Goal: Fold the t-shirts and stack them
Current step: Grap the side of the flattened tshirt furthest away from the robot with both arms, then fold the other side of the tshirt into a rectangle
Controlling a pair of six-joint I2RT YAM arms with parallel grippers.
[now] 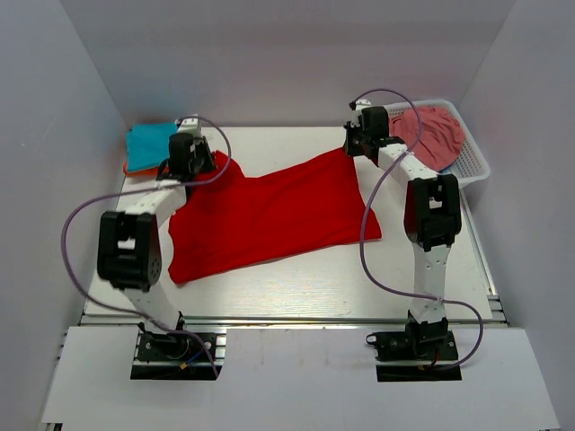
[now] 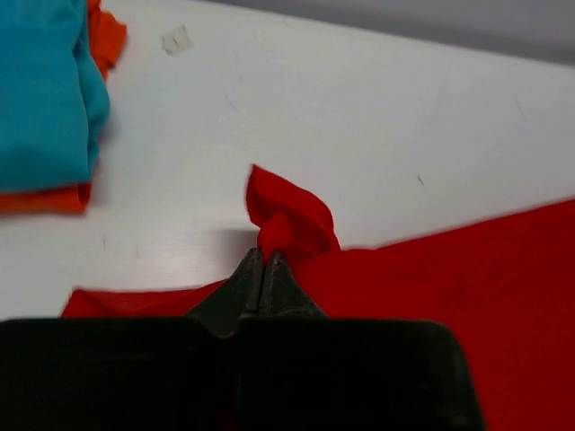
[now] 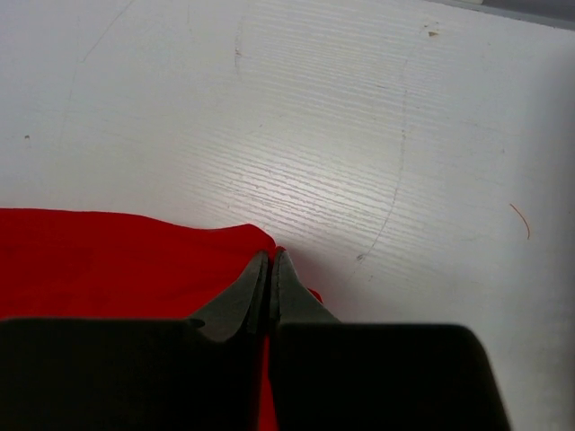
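Pinching the red t-shirt (image 1: 269, 215) at two corners, one per arm.

- Left gripper (image 2: 263, 256): jaws fully closed, no visible gap, clamped on the shirt's far-left corner. A small twisted bunch of red cloth sticks up just past the tips.
- Right gripper (image 3: 270, 258): jaws pressed together too, tips on the shirt's far-right corner at the cloth edge. A strip of red shows between the fingers lower down, so it has cloth in its grip.
- Red shirt location: lying on the white table (image 1: 314, 278), spread mostly flat across the middle. It slants from the near-left up to the far-right. The near edge runs loose on the table, and there are a few shallow wrinkles. Both held corners are lifted clear of the tabletop.
- Folded stack: teal t-shirt (image 2: 40, 90) lies on top of the orange t-shirt (image 2: 108, 36) at the far-left corner of the table. It is near the left gripper's pinch point but apart from it, with bare table between them.
- White basket (image 1: 476, 162): at the far right, beside the right arm, holding a crumpled dusty-red cloth (image 1: 431, 135).
- Small pale scrap (image 2: 177, 39): on the table to the right of the stack. Cannot tell what it is.
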